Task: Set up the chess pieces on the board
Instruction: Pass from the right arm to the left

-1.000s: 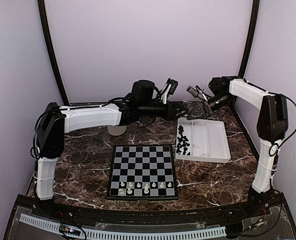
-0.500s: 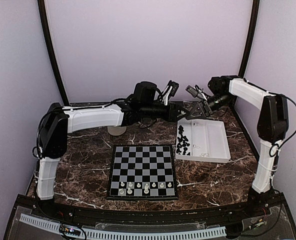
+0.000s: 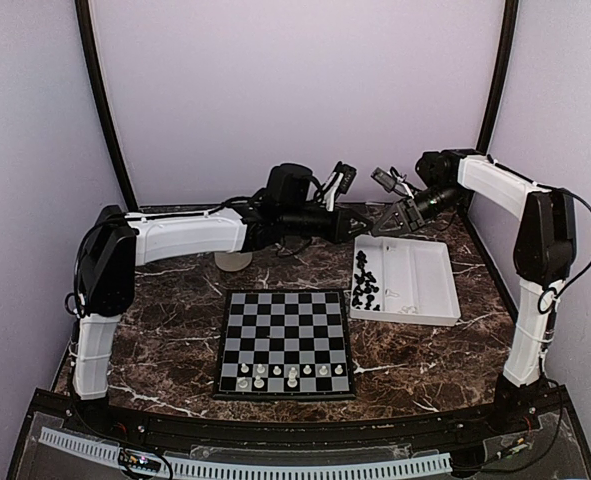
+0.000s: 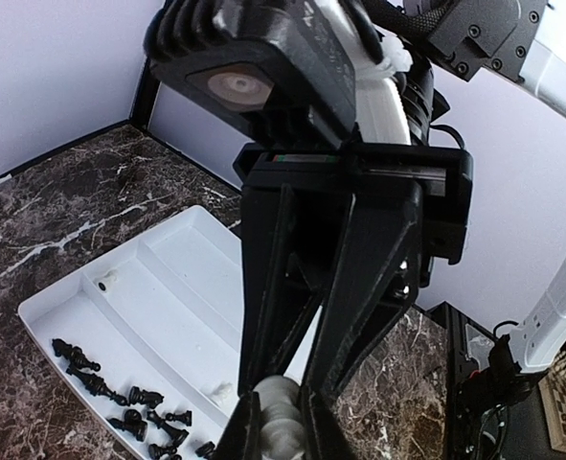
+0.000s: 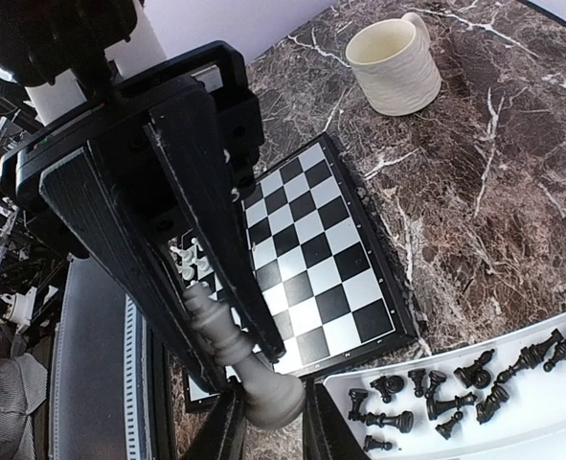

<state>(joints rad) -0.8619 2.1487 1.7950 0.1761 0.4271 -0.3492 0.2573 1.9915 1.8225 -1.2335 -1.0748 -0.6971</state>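
A white chess piece (image 5: 230, 340) hangs in the air between my two grippers, above the tray's far left corner. My right gripper (image 5: 266, 417) is shut on its base. My left gripper (image 4: 275, 436) is shut on the same piece (image 4: 281, 422) from the other side. In the top view the left gripper (image 3: 363, 222) and the right gripper (image 3: 385, 224) meet tip to tip. The board (image 3: 285, 342) lies at the centre front with several white pieces (image 3: 285, 374) on its nearest rows. Black pieces (image 3: 367, 285) lie loose in the tray.
The white compartmented tray (image 3: 420, 270) lies right of the board and also holds a few white pieces (image 3: 405, 308). A cream mug (image 3: 234, 261) stands behind the board's left corner, under the left arm. Purple walls close in the back and sides.
Both grippers stay together on the white piece. The left arm's wrist has shifted slightly right and the right gripper has risen a little.
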